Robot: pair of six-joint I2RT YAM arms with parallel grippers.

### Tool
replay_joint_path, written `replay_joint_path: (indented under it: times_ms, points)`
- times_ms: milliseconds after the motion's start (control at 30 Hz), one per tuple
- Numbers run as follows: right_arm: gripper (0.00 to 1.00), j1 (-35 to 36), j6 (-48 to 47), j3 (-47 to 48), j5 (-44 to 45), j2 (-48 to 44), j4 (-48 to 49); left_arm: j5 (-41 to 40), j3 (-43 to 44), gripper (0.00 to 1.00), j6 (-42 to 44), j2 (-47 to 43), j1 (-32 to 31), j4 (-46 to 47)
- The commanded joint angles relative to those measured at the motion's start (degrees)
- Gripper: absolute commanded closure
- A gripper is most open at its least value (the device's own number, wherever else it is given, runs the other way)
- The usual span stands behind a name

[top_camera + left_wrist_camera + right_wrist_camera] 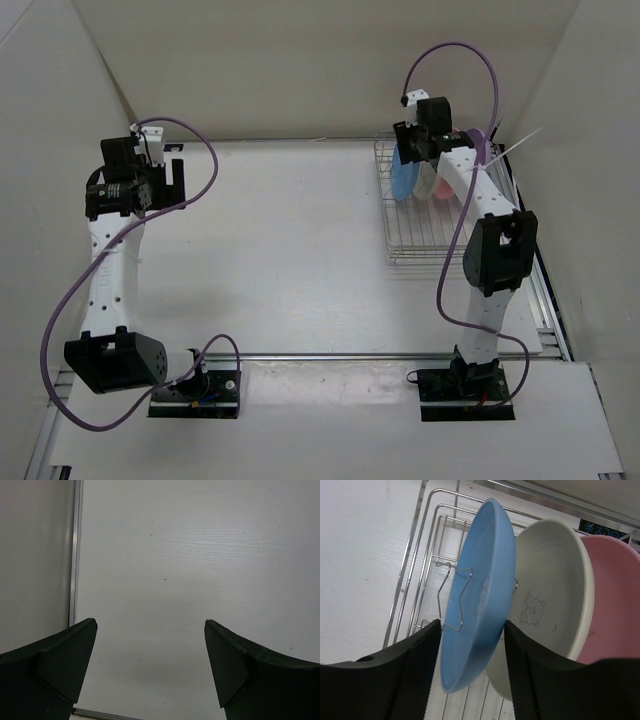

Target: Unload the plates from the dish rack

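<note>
The silver wire dish rack (pixel 420 240) stands at the far right of the table. In it the light blue plate (pixel 403 178), the cream-white plate (pixel 425 183) and the pink plate (pixel 440 192) stand on edge side by side. A sliver of the purple plate (pixel 479 134) shows behind the right arm. In the right wrist view my right gripper (pixel 472 625) has one finger on each side of the light blue plate (pixel 480 580), both closing on it, and the plate still sits in the rack (pixel 415 565). The cream plate (pixel 555 590) and the pink plate (pixel 615 605) stand behind it. My left gripper (pixel 150 625) is open and empty.
My left gripper (pixel 170 180) hovers over bare white table at the far left. White walls enclose the table at the back and both sides. A metal strip (pixel 75 555) runs along the table's edge. The near half of the rack holds no plates.
</note>
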Motion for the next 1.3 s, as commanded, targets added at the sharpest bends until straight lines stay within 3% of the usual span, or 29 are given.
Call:
replay_joint_path:
  times_ms: [0, 767, 900, 1133, 1267]
  points:
    - [0.44, 0.9, 1.7, -1.2, 5.7, 0.0, 3.5, -0.5, 1.4, 0.0, -0.4, -2.7, 0.3, 0.0]
    - [0.78, 4.7, 3.5, -3.9, 20.1, -1.6, 6.8, -1.1, -1.2, 0.0, -0.9, -3.7, 0.3, 1.6]
    - [0.79, 4.7, 2.8, -3.9, 21.7, -1.6, 6.8, 0.3, -1.7, 0.0, -0.9, -4.2, 0.9, 1.6]
    - [0.99, 5.2, 2.8, -3.9, 24.6, -2.1, 6.8, 0.3, -2.3, 0.0, -0.9, -4.2, 0.9, 1.6]
    - [0.99, 5.2, 2.8, -3.9, 26.3, -2.1, 7.3, 0.8, -2.3, 0.0, -0.9, -4.2, 0.9, 2.1]
